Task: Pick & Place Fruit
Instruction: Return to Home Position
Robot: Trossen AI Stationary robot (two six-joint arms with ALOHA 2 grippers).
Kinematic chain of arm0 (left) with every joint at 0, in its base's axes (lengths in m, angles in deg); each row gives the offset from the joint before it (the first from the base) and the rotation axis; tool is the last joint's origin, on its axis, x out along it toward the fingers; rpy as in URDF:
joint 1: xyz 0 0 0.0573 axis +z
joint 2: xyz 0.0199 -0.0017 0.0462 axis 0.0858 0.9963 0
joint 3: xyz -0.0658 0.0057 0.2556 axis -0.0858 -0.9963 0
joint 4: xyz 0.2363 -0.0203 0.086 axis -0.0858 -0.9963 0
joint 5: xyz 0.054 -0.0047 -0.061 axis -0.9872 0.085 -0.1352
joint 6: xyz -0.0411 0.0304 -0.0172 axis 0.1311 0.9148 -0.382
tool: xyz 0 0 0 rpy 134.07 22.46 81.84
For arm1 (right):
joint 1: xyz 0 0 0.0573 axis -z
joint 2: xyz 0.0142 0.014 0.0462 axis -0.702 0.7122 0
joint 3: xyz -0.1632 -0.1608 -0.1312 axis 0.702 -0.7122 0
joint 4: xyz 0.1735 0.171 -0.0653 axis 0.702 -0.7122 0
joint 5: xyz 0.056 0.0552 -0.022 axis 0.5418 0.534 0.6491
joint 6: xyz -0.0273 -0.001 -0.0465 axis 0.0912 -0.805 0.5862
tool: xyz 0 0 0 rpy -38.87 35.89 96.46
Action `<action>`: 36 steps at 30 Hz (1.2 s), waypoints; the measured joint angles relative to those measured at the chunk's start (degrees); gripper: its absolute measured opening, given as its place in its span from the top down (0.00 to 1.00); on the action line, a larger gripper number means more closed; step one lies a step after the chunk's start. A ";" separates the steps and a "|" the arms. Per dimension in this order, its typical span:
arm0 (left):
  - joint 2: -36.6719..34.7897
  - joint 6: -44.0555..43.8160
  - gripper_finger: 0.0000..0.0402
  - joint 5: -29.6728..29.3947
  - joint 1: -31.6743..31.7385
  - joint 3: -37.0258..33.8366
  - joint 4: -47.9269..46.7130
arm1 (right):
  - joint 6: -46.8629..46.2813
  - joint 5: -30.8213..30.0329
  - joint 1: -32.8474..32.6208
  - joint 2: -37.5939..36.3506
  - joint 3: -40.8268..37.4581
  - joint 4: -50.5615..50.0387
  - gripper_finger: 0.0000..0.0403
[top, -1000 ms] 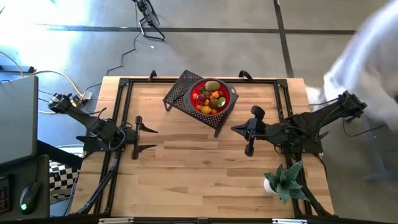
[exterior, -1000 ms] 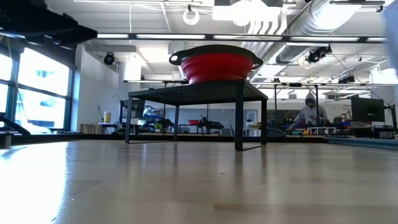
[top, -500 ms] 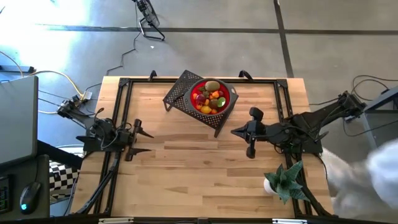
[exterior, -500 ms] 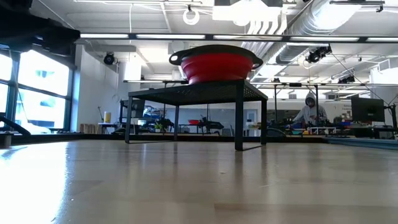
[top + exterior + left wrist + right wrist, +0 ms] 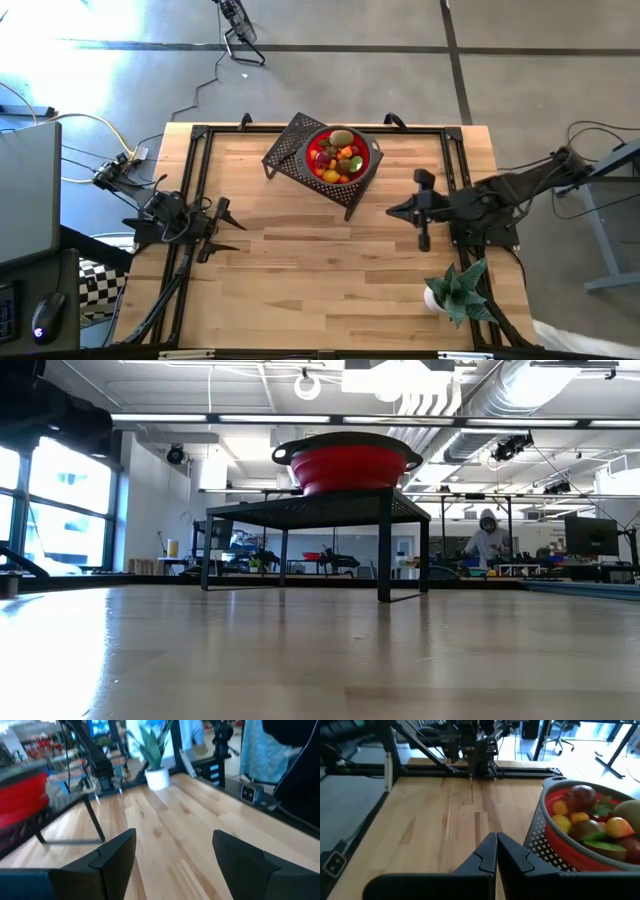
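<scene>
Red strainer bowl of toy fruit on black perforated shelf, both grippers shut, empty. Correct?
No: left wrist view shows the left gripper open. The right gripper is shut, both empty; the red strainer bowl of toy fruit sits on the black perforated shelf.

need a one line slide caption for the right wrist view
Right gripper shut and empty, beside the red bowl of fruit on its black shelf.

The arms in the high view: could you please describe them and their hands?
The left arm and right arm are dark, slim and jointed. The left hand and right hand each end in two flat, angular black fingers. Pale cables trail by the left arm's base, dark cables by the right's.
</scene>
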 joint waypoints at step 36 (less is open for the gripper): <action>0.01 -0.20 0.36 -0.48 0.00 0.00 0.31 | -0.18 3.43 0.02 -48.13 -37.76 14.87 0.99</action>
